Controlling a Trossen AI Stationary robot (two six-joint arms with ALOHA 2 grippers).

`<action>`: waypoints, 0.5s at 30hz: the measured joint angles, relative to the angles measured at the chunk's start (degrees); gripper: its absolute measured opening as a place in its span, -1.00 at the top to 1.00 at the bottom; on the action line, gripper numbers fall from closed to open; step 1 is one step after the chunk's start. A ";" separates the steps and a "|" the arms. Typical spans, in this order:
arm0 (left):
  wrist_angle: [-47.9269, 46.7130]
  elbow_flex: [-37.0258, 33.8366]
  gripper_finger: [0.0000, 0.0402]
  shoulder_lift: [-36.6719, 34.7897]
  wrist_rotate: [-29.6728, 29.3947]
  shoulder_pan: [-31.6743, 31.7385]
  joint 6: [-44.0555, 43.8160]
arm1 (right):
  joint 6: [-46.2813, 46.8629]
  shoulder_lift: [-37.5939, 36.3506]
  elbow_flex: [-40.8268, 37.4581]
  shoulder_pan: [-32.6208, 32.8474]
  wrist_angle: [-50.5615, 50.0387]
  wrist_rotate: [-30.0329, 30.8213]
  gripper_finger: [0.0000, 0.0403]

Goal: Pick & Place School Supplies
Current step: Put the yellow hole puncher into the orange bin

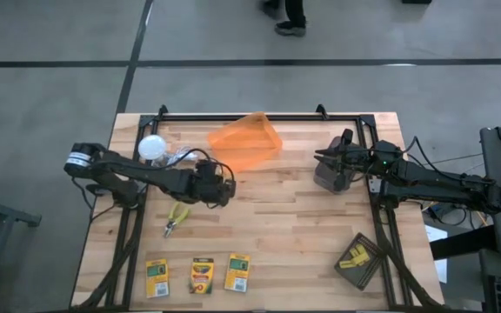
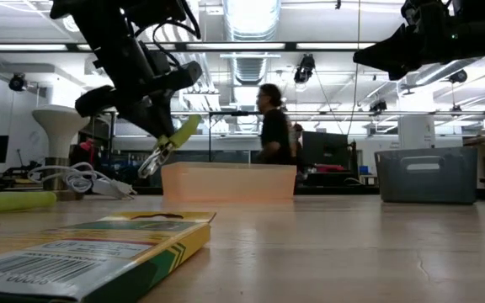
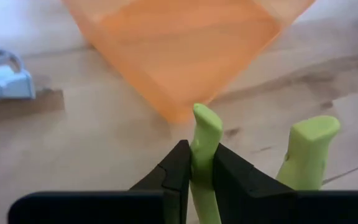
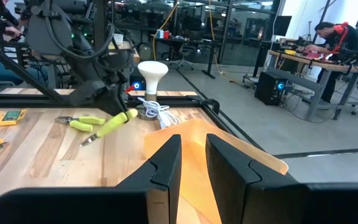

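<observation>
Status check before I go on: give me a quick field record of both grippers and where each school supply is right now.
left gripper: jaws shut on one handle of the held pliers, lifted off the table, near the orange bin
right gripper: raised over the table's right side, jaws slightly apart, empty
second pliers: lying on the table
crayon boxes: three in a row at the near edge
yellow blocks: in the dark tray, near right corner
orange bin contents: nothing seen inside
</observation>
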 joint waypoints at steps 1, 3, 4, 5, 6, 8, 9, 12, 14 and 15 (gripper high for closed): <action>0.27 0.17 0.74 -0.01 -0.97 0.00 1.01 | -0.01 0.00 0.00 0.00 0.00 0.00 0.66; 1.05 0.84 0.74 -0.01 -2.99 0.06 3.35 | 0.00 0.00 0.00 0.00 0.00 0.00 0.66; 1.42 1.30 0.74 -0.01 -4.04 0.13 4.66 | -0.02 0.00 0.00 0.00 0.00 0.00 0.66; 1.66 1.80 0.74 -0.01 -5.04 0.13 5.74 | -0.01 0.00 0.00 0.00 0.00 0.00 0.66; 1.74 2.35 0.74 -0.01 -5.90 0.13 6.47 | 0.00 0.00 0.00 0.00 0.00 0.00 0.66; 1.70 3.38 0.74 -0.01 -6.91 0.21 7.20 | -0.02 0.00 0.00 0.00 0.00 0.00 0.66; 1.72 3.87 0.74 -0.01 -7.19 0.28 7.61 | -0.02 0.00 0.00 0.00 0.00 0.00 0.66; 1.66 5.34 0.74 -0.01 -7.96 0.60 8.81 | 0.00 0.00 0.00 0.00 0.00 0.00 0.66; 1.72 6.27 0.74 -0.01 -9.13 0.80 9.46 | -0.01 0.00 0.00 0.00 0.00 0.00 0.66; 1.68 6.71 0.74 -0.01 -9.69 0.94 9.45 | -0.01 0.00 0.00 0.00 0.00 0.00 0.66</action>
